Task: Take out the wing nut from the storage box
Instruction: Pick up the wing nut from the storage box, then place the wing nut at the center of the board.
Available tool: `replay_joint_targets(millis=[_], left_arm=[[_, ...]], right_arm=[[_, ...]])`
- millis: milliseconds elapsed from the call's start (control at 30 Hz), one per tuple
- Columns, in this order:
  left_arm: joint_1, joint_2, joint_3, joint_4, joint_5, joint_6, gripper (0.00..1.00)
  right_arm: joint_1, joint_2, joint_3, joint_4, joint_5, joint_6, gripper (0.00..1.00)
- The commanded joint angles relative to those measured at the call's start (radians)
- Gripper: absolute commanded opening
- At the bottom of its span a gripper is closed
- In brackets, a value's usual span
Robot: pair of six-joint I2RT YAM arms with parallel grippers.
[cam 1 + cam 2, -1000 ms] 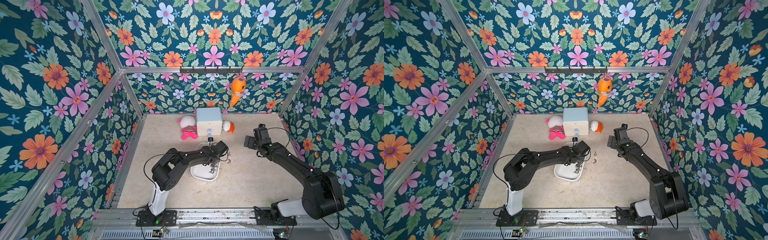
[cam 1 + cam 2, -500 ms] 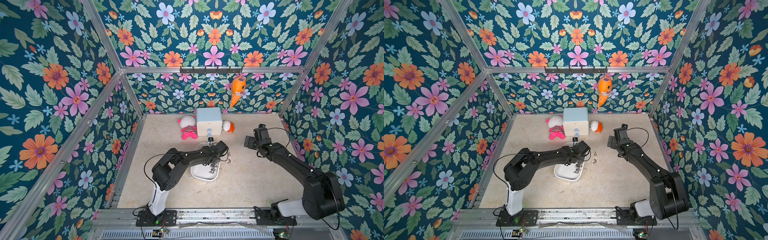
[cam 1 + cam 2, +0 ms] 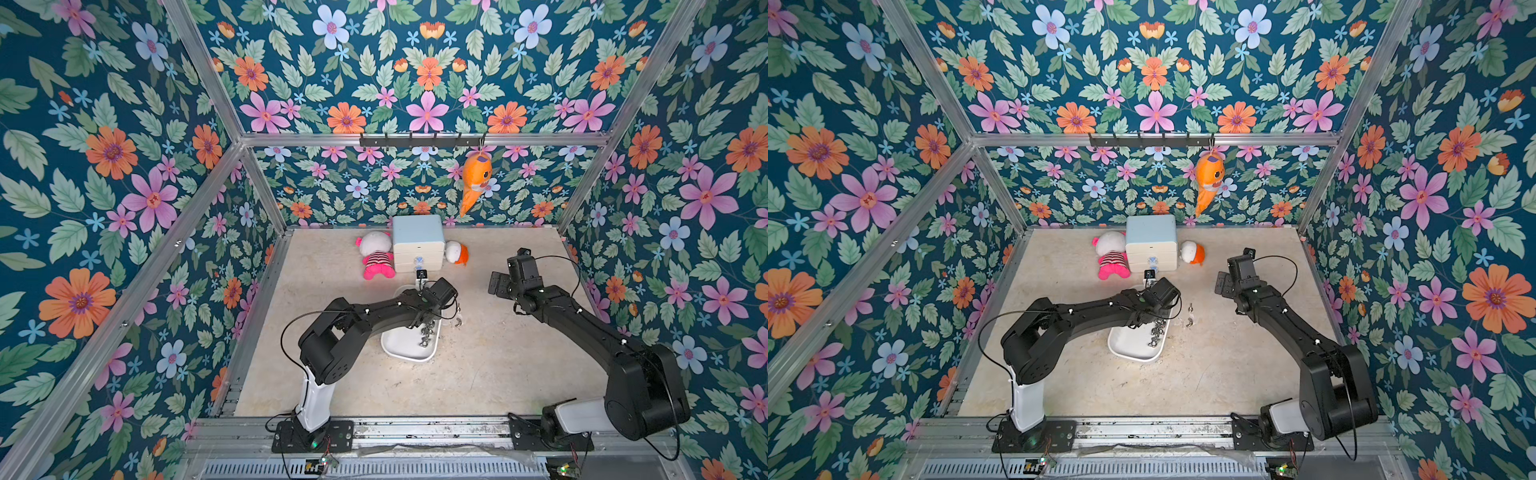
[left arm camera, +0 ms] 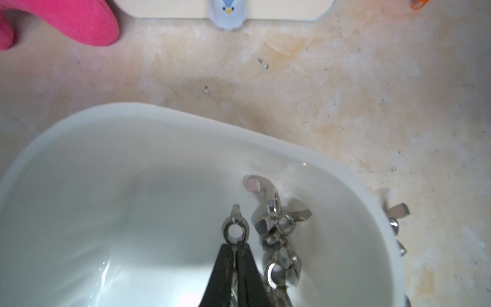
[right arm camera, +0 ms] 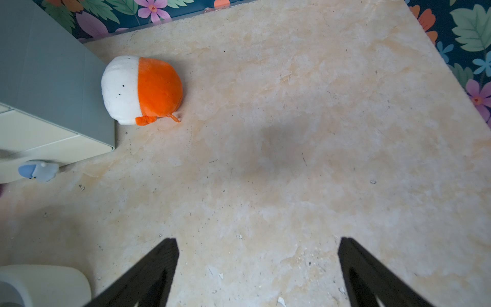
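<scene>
While the left hand is clenched on one wing of a small silvery metal wing nut, this looks like the grasp step, just secured; the nut is inside the shallow white rectangular plastic storage box, its threaded hole facing the wrist camera and its free wing pointing away from the black fingers; whether it has left the box floor, I cannot tell; just beside it lies a cluster of further silvery wing nuts, close but apparently apart from the held one.

Next up, by my reckoning: a straight lift, clear of that cluster and over the raised rim, then across to the mottled beige surface, where two loose wing nuts already lie just outside the box; a grip on a thin wing could let the nut swivel, so gently does it.

Over on the other side, the right hand hangs released, fingers wide, above bare surface, well apart from the box.

Writing? None readable anywhere; the nearest thing to a mark is a pale-blue bird-shaped knob on the small white drawer cabinet.
</scene>
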Motion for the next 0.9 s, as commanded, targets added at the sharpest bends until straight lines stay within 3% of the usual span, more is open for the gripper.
replay_joint_targets(millis=[0, 267, 867], left_arm=[[-0.009, -0.017, 0.022, -0.04, -0.036, 0.017, 0.02], [-0.069, -0.045, 0.133, -0.086, -0.092, 0.056, 0.02], [-0.149, 0.048, 0.282, -0.096, -0.047, 0.078, 0.02]], right_arm=[[0.002, -0.005, -0.003, 0.002, 0.004, 0.01, 0.99], [0.003, -0.008, -0.001, 0.002, 0.006, 0.01, 0.99], [0.003, -0.021, -0.004, -0.005, 0.024, 0.011, 0.99]])
